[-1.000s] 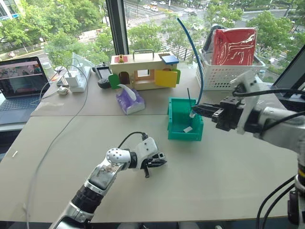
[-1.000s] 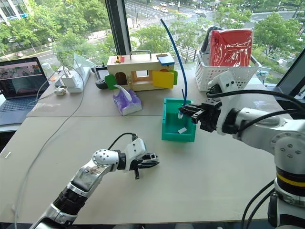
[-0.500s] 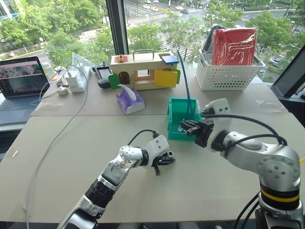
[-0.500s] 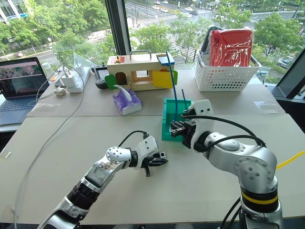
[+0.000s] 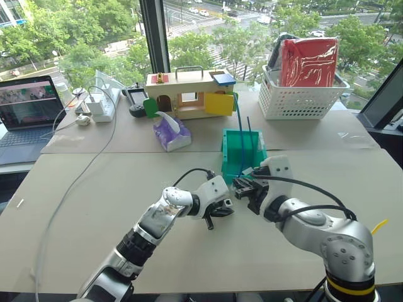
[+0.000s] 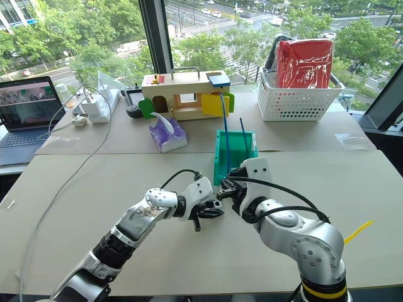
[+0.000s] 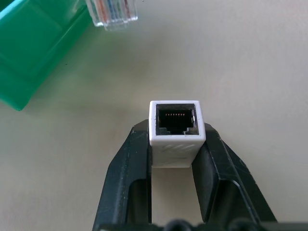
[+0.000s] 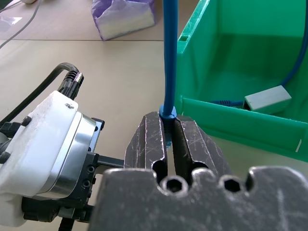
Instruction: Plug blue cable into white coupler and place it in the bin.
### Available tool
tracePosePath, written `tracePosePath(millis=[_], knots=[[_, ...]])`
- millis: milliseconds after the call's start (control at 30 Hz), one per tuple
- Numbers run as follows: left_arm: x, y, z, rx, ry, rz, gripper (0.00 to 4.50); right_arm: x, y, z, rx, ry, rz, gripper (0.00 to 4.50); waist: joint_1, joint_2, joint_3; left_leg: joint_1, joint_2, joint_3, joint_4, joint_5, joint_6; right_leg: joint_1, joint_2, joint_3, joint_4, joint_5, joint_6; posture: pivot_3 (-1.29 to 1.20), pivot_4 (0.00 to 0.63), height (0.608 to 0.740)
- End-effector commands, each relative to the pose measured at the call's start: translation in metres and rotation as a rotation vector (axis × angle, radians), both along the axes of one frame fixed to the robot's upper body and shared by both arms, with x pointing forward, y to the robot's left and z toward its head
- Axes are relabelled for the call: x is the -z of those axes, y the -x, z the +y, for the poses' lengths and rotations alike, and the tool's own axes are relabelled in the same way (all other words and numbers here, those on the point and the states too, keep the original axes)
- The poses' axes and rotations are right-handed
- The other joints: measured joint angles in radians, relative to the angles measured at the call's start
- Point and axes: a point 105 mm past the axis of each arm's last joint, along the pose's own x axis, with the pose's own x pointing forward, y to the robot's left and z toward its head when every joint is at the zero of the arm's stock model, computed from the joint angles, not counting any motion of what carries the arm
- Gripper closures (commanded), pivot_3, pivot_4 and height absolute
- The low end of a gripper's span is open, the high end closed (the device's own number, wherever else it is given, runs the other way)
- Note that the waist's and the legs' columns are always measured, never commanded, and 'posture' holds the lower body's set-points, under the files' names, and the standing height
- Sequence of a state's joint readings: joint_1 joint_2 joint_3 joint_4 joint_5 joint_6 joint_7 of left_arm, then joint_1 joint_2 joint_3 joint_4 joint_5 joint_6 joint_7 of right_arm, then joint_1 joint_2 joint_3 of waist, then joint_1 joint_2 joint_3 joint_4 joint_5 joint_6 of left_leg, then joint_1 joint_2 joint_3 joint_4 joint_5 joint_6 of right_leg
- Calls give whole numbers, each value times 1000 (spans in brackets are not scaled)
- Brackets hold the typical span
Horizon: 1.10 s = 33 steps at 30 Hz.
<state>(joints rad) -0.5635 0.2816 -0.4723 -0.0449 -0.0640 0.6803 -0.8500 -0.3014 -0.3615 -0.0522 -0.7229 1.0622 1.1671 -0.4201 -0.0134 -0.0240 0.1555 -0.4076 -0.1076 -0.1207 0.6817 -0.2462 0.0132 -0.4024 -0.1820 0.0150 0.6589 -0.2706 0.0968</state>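
My left gripper point(image 5: 221, 209) is shut on the white coupler point(image 7: 174, 131), and the coupler's dark socket faces outward just above the table. My right gripper point(image 5: 242, 186) is shut on the blue cable point(image 5: 241, 135) close to its end, a short way right of the left gripper. The cable's clear plug point(image 7: 114, 12) hangs near the socket without touching it. Above the right fingers the cable point(image 8: 169, 57) rises and leans back over the teal-green bin point(image 5: 228, 165), which stands just behind both grippers.
Inside the bin point(image 8: 240, 72) lies a pale grey block point(image 8: 267, 99) with a blue cord. Behind the bin stand a wooden toy house point(image 5: 189, 91), a purple tissue pack point(image 5: 171, 133) and a white basket point(image 5: 302, 100). A laptop point(image 5: 28, 107) and white cords point(image 5: 101, 104) sit far left.
My right gripper has come down and to the left with the blue cable, from above the bin to just in front of it. The left gripper has edged right towards it.
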Motion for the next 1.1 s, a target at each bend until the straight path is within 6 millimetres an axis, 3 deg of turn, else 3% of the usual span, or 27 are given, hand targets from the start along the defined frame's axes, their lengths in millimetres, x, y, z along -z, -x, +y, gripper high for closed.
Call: tracePosePath(millis=[33,400,1100], knots=[[9,5,-1,23,-38,44,3834,-11,5,-1,18,-27,-61,4500,0,0,0,0,0,0,0,0,0,0,0,0,0,0,0,0,150,740],[11,10,-1,-3,-42,144,3834,8,13,3,44,-92,26,4500,-2,0,0,2,0,0,-2,-1,1,0,0,1,-1,0,0,0,150,740],[8,12,-4,-23,-34,176,3834,12,21,10,59,-165,51,4500,-1,0,0,3,0,0,-2,-1,1,0,1,1,-1,0,0,0,150,740]])
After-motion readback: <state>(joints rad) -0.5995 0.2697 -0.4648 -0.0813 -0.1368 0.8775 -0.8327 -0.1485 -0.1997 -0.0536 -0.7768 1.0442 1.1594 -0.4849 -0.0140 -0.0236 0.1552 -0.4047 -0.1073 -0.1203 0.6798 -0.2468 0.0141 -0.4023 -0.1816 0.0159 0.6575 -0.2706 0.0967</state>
